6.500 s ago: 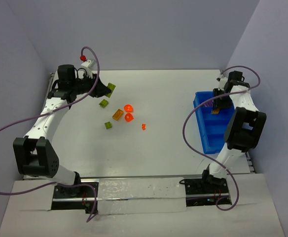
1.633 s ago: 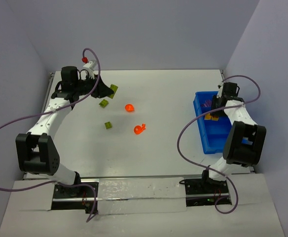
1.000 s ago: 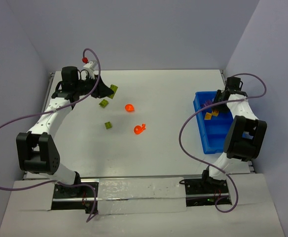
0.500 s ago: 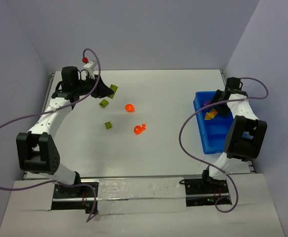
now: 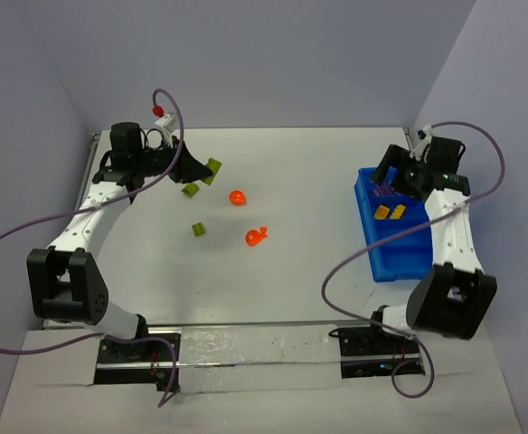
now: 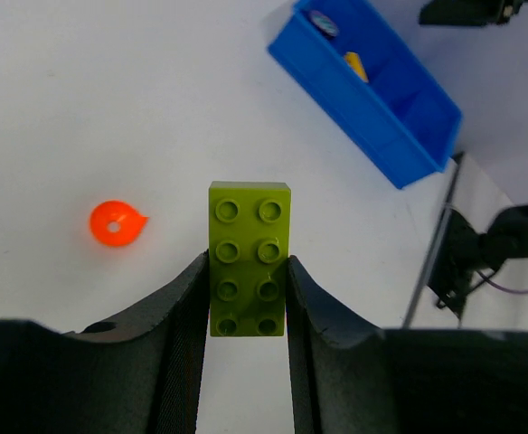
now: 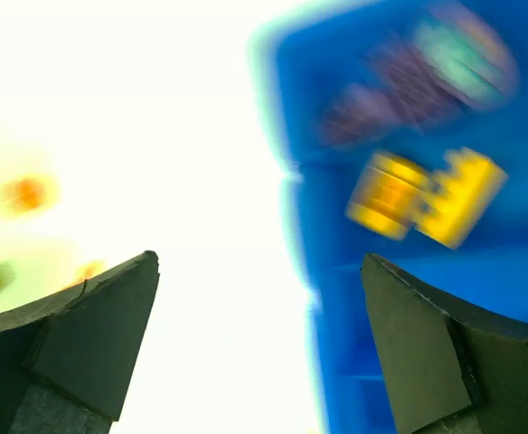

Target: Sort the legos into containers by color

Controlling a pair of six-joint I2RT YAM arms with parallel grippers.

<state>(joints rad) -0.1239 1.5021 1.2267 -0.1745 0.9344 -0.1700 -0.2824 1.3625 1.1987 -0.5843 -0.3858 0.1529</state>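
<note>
Left wrist shows a lime-green eight-stud brick (image 6: 249, 258).

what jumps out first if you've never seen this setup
The bright-blue tray at the right edge of the table stands out first, with yellow pieces inside and the right claw open over its far end. Next comes the lime-green brick pinched in the left claw at the far left, then two orange pieces near the middle.

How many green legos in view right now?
3. One green brick clamped in the left gripper; a second on the table close beside it; a third nearer the near edge. More may be hidden.
</note>
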